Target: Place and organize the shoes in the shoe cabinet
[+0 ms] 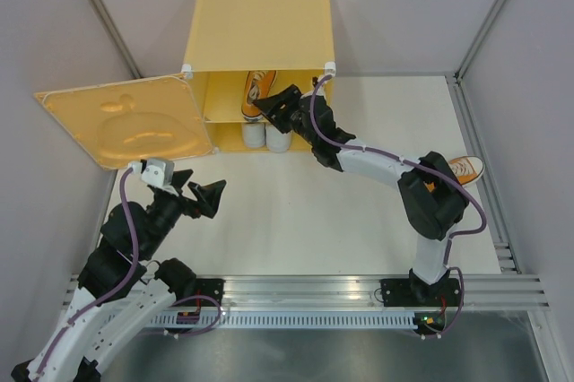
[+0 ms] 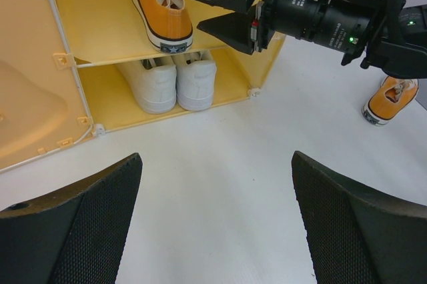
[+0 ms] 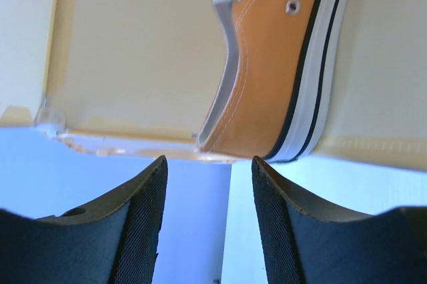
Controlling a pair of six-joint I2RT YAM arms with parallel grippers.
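Beyond my right gripper point(image 3: 209, 164), the shelved shoe point(image 3: 267, 77) loses its toe off-frame; my elbow point(image 1: 432, 195) half hides the loose shoe point(image 1: 467, 167).

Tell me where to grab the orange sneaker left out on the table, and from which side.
Take the orange sneaker across its narrow width, one finger on each canvas side wall near the laces, coming down from above. It stands upright on its sole on the table with both sides free. The right gripper, open at the shoe cabinet, is likely nearer.
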